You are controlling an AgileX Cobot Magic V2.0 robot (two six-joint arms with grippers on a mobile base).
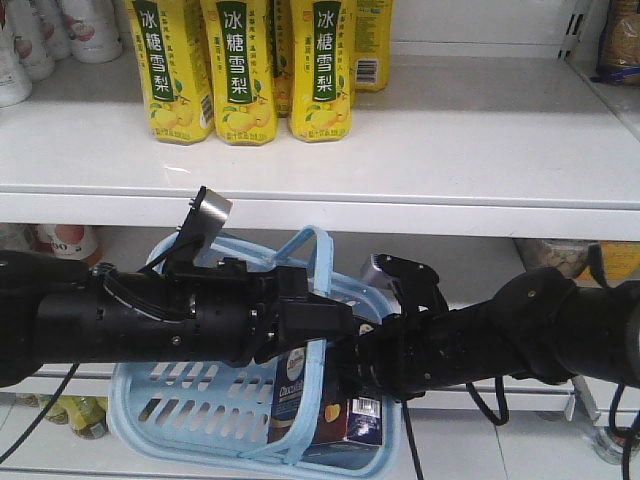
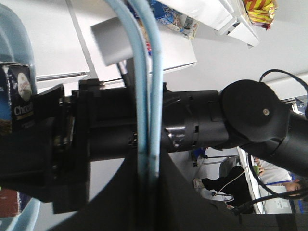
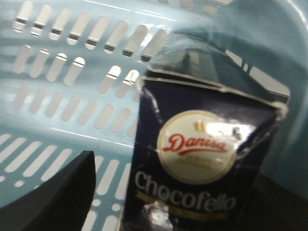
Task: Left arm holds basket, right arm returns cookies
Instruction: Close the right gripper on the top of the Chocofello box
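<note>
Presently catalogued, item by item.

Cookie carton [image 3: 202,163]: upright dark navy-and-brown cardboard box with a round red-white logo and white "Chocofello" lettering. It stands inside the basket, directly ahead of the right pincer and close to it.

Right pincer [image 1: 352,372]: black, at the basket's rim, just above and beside the carton. Its jaws stand apart. One dark finger [image 3: 57,197] shows low and to the left of the carton, not touching it, with a strip of slotted basket wall visible between them.

Basket [image 1: 135,395]: light blue plastic shopping basket with slotted sides, hanging by two flat hoop handles [image 2: 144,96].

Left pincer [image 1: 325,325]: black and pointed, on a thick black cylindrical arm carrying a small silver-grey bracket [image 1: 210,210]. It is clamped on both handles, which are gathered together. The carton sits below this pincer, on the side nearer the right pincer.

Surroundings: a white shelf [image 1: 450,140] above both pincers, holding yellow-labelled drink bottles [image 1: 240,70].
</note>
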